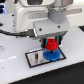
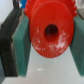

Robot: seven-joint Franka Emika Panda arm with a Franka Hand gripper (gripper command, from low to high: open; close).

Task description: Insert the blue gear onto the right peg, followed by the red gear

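Observation:
In the exterior view the blue gear [image 1: 51, 55] lies on the right part of the black-rimmed grey plate [image 1: 35, 59]. The right peg is hidden under the gears. My gripper [image 1: 51, 44] is shut on the red gear [image 1: 50, 46], held right above the blue gear's hub; I cannot tell whether they touch. In the wrist view the red gear [image 2: 49, 31] fills the middle, its centre hole dark, clamped between the two teal pads [image 2: 22, 47]. A thin left pin [image 1: 38, 56] stands on the plate.
The white table [image 1: 15, 72] surrounds the plate. The arm's white body [image 1: 35, 20] looms over the back of the scene. A dark cable runs along the exterior view's left.

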